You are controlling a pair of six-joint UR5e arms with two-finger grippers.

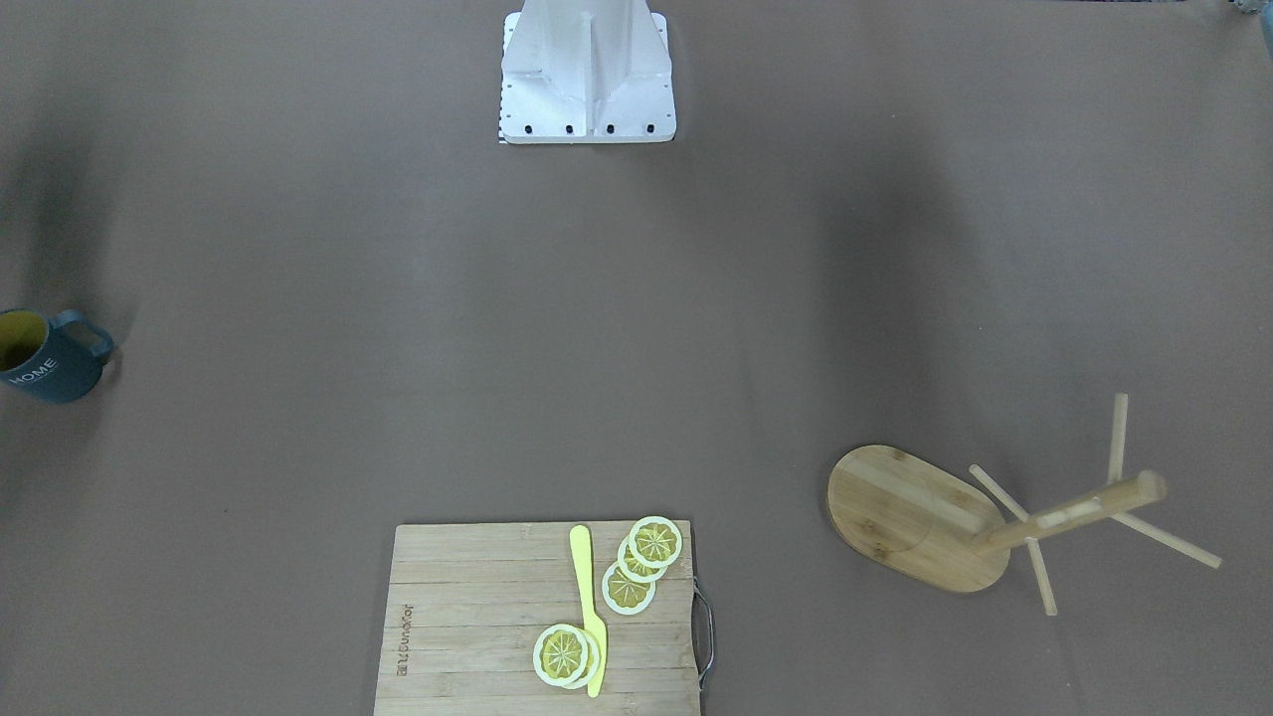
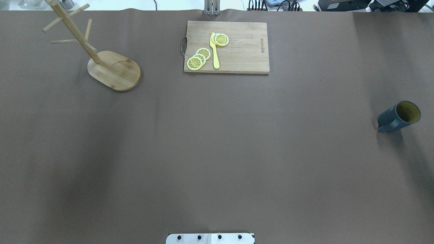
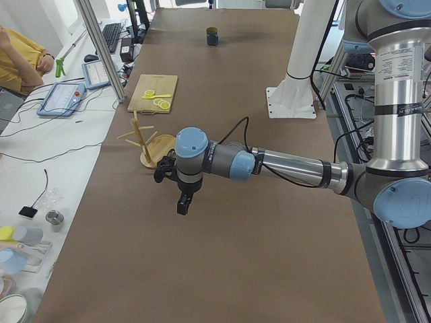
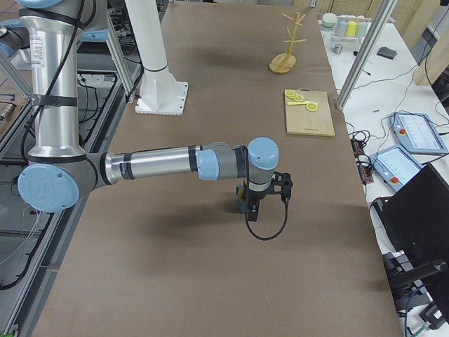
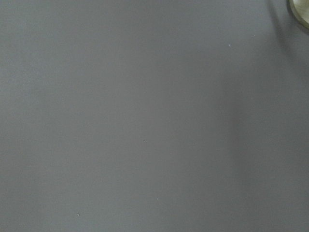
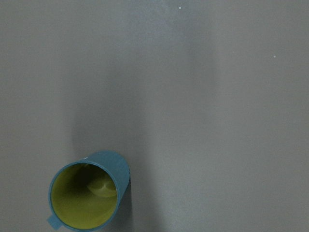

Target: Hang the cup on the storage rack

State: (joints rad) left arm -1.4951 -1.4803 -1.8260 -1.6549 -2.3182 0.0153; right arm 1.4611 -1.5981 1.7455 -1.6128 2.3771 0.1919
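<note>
At the overhead view's right edge stands the cup (image 2: 396, 118), storage rack (image 2: 113, 70) well apart at upper left. The left gripper (image 3: 182, 200) and right gripper (image 4: 251, 209), seemingly above the cup, show only sidelong: spread cannot be told.

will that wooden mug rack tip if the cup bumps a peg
Probably not from a light bump: the rack has a wide, flat oval base. A shove high up may rock it, since the post is tall. The thin pegs look likelier to flex than the thick post.
</note>
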